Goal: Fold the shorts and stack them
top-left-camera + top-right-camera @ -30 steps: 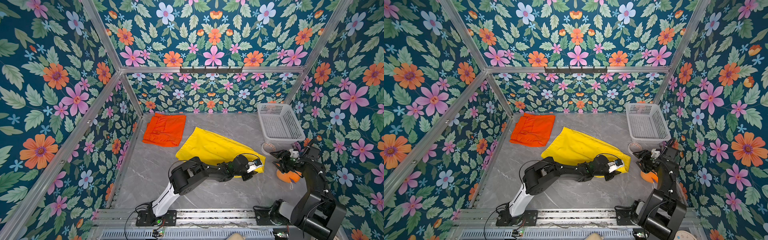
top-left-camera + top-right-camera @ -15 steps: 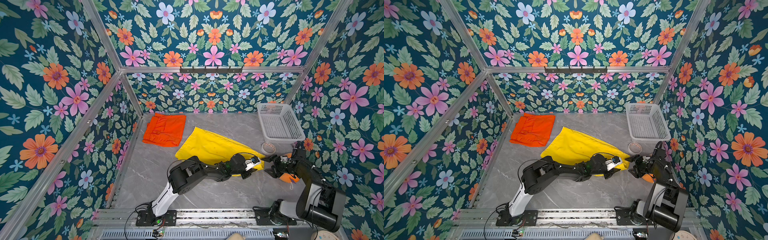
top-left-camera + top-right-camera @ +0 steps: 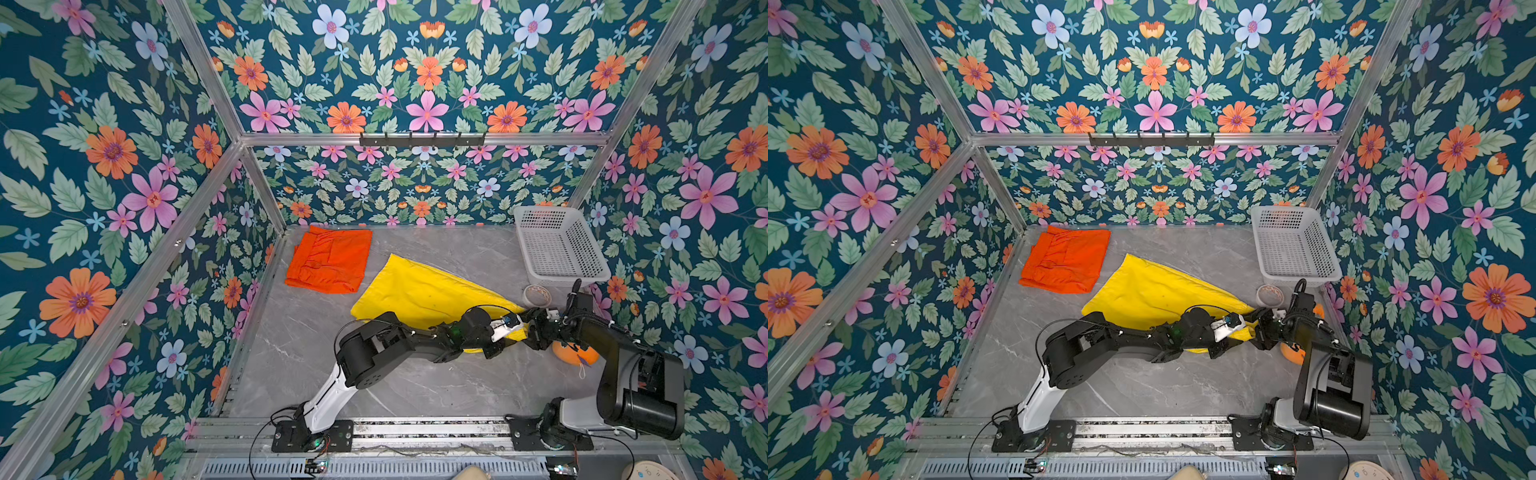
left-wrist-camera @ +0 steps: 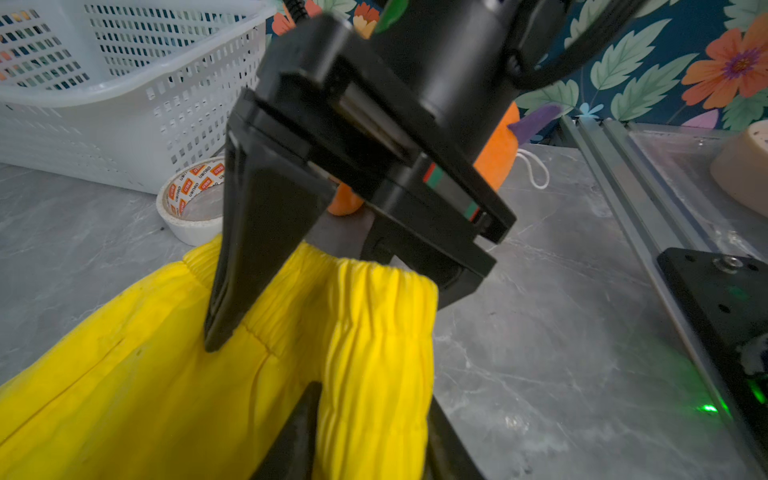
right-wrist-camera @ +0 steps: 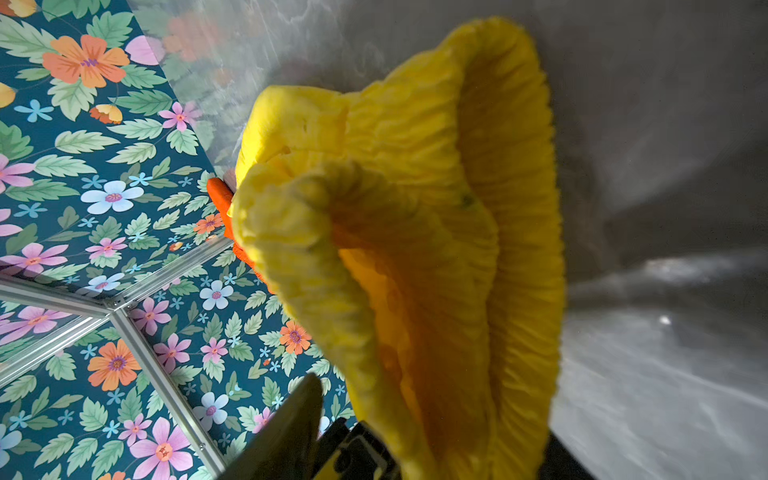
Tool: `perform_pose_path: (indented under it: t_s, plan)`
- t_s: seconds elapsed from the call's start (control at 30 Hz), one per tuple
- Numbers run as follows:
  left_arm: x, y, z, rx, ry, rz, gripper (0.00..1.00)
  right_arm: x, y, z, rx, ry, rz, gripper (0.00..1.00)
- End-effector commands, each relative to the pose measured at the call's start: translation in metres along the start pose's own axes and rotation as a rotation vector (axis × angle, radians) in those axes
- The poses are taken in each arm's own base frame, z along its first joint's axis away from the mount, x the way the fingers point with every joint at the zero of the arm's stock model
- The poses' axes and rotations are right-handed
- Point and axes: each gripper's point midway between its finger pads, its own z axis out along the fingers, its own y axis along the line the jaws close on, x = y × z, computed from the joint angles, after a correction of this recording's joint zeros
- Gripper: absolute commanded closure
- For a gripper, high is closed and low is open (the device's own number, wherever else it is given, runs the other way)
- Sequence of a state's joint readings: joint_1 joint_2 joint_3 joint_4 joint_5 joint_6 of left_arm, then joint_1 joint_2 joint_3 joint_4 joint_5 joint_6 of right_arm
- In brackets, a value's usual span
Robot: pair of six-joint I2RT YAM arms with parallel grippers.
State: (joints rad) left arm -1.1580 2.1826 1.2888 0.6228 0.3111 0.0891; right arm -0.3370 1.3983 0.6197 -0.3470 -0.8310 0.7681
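Yellow shorts [image 3: 419, 291] lie spread across the middle of the worktop [image 3: 415, 386] in both top views. One corner is just beside the folded orange shorts [image 3: 330, 259], which sit in the far left corner close to both walls. The yellow pair narrows to its waistband at the right, where the left arm [image 3: 386, 345] and right arm [image 3: 598, 332] meet over it. That end is crowded: a tape roll [image 3: 537, 296], a white basket [image 3: 582, 249] and an orange plush toy [image 3: 575, 354] all sit near the right wall. Bare worktop lies open along the near side and between the yellow pair and the back wall.

In the left wrist view, the left fingers [image 4: 299, 436] have a gathered fold of the waistband [image 4: 374, 332] between them, the cloth touching both. The right fingers [image 4: 257, 249] stand apart astride the same band, one lying on the cloth, the other past the band's edge. Whether they press it I cannot tell. The tape roll sits just beyond the band's edge, with the basket behind it.

In the right wrist view, the ruffled waistband fills the space ahead of the right fingers, and a sliver of the orange shorts shows beyond it.
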Motion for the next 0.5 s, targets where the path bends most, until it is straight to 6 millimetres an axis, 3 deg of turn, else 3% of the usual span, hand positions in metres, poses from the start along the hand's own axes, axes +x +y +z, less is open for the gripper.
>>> perform_pose_path:
  t_s: [0.0, 0.1, 0.2, 0.27, 0.47]
  plan:
    - [-0.021, -0.005, -0.011, 0.043, -0.028, -0.041, 0.46, -0.001, 0.005, -0.004, 0.009, -0.02, -0.038, 0.61]
    - [-0.036, 0.003, -0.032, 0.035, -0.034, -0.121, 0.37, 0.003, 0.005, -0.015, 0.064, -0.044, -0.088, 0.78]
    - [-0.05, 0.022, -0.062, -0.001, -0.027, -0.239, 0.35, 0.009, 0.011, -0.032, 0.105, -0.07, -0.151, 0.84]
    - [-0.052, 0.045, -0.085, -0.087, -0.016, -0.34, 0.36, 0.011, 0.019, -0.046, 0.134, -0.1, -0.208, 0.85]
    - [0.0, 0.12, -0.165, -0.358, 0.171, -0.708, 0.37, 0.019, 0.056, -0.08, 0.195, -0.164, -0.436, 0.86]
